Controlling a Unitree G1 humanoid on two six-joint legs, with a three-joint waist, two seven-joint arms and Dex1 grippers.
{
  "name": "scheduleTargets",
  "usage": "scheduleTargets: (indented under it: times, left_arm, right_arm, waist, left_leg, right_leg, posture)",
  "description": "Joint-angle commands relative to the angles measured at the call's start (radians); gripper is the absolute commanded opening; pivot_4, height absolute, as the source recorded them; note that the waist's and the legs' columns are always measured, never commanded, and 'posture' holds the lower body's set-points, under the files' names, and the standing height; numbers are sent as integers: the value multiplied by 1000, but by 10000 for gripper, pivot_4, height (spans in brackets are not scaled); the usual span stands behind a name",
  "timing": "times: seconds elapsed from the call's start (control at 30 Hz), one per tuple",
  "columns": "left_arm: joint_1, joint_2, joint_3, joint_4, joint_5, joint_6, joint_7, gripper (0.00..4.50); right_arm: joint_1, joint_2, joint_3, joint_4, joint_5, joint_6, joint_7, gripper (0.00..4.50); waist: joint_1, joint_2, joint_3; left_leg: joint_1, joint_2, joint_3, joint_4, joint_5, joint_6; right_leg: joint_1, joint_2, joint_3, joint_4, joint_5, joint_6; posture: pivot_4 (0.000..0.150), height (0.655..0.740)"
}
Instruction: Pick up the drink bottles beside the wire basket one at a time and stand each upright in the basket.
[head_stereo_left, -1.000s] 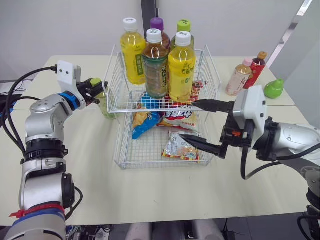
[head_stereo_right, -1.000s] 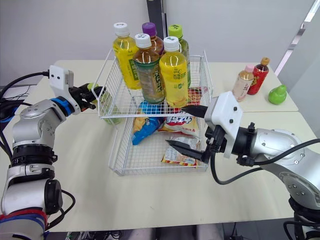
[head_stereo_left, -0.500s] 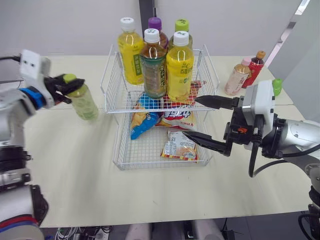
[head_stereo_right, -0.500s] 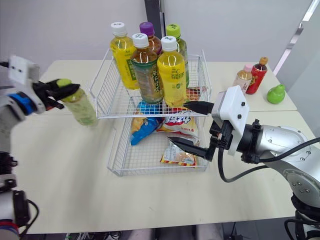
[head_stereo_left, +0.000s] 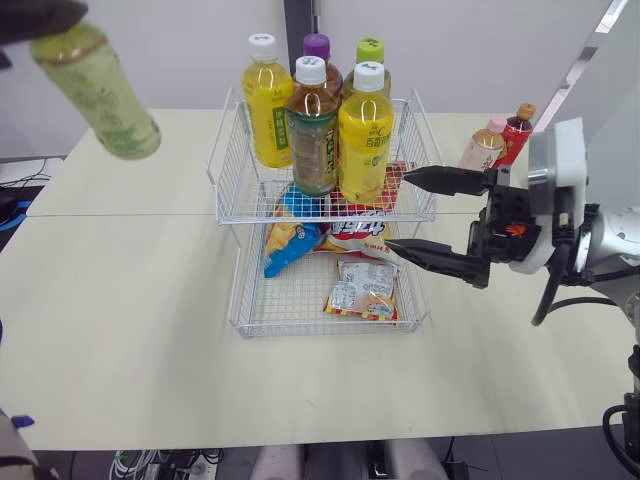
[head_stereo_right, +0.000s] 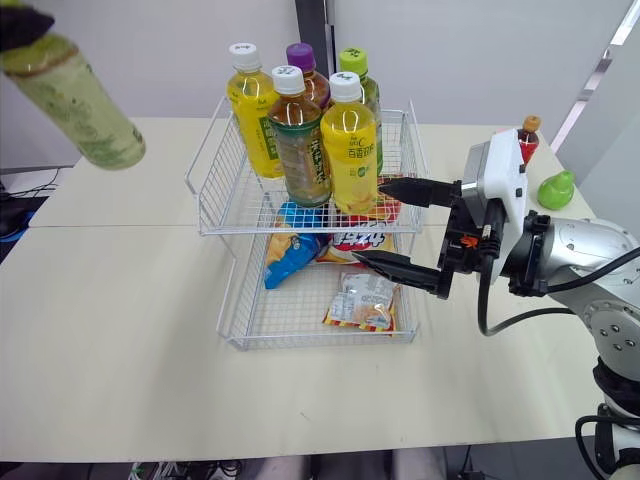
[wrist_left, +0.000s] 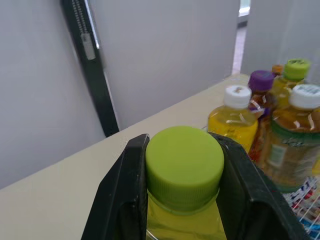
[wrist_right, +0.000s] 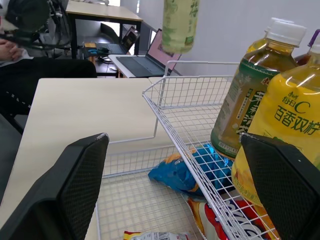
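My left gripper (wrist_left: 184, 150) is shut on the neck of a pale green tea bottle (head_stereo_left: 100, 95) with a lime cap (wrist_left: 184, 165). The bottle hangs tilted, high above the table's far left, well clear of the two-tier wire basket (head_stereo_left: 228, 160). Several bottles stand upright in the basket's upper tier, among them a yellow one (head_stereo_left: 265, 100), a brown tea (head_stereo_left: 311, 130) and another yellow one (head_stereo_left: 364, 135). At the basket's right side my right gripper (head_stereo_left: 397, 208) is open and holds nothing. A peach bottle (head_stereo_left: 482, 148) and a red bottle (head_stereo_left: 515, 130) stand at the far right.
Snack packets (head_stereo_left: 362, 290) lie in the basket's lower tier. A green pear-shaped item (head_stereo_right: 556, 188) sits at the table's far right. A second table with a laptop (wrist_right: 145, 57) stands beyond, with a person (wrist_right: 30, 45) seated near it.
My left gripper has lifted the green tea bottle from beside the basket's left wall, up and to the left, high over the table. My right gripper drew back a little to the right.
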Motion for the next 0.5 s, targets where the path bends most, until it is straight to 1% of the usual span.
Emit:
scheduleTargets:
  times: [0.03, 0.13, 0.23, 0.33, 0.5]
  left_arm:
    - [-139, -29, -34, 10, -2, 71, -49, 13679]
    - [-207, -91, -49, 15, -18, 124, -74, 13679]
    - [-209, -147, -62, 4, -16, 123, -88, 13679]
    - [-176, -190, -77, 0, 6, 76, -89, 13680]
    - [-68, -239, -89, -37, 36, -19, -84, 13680]
  right_arm:
    - [-5, -14, -37, 0, 4, -23, 15, 45000]
    - [-1, -13, -41, -1, 2, -24, 12, 45000]
    - [-6, -7, -35, -2, -2, -20, -1, 45000]
    - [-16, -1, -28, -2, -5, -17, -13, 45000]
    - [-20, -2, -27, -2, -5, -12, -21, 45000]
  waist:
    - [-2, 0, 0]
    - [-3, 2, 1]
    - [-5, 2, 1]
    - [-7, 2, 1]
    - [-8, 3, 2]
  left_leg:
    - [0, 1, 0, 0, 0, 0]
    - [0, 2, 0, 0, 0, 0]
    - [0, 4, 0, 0, 0, 0]
    - [0, 4, 1, 0, 0, 0]
    - [0, 4, 1, -1, 0, 0]
  right_leg:
    - [0, 0, 0, 0, 0, 0]
    - [-1, 0, 1, 1, 0, 0]
    - [-1, 0, 1, 1, 0, 0]
    - [-1, 0, 2, 1, 1, -2]
    - [-2, 0, 2, 1, 2, -4]
  posture:
    - [1500, 7400]
    - [1500, 7400]
    - [1500, 7400]
    - [1500, 7400]
    - [1500, 7400]
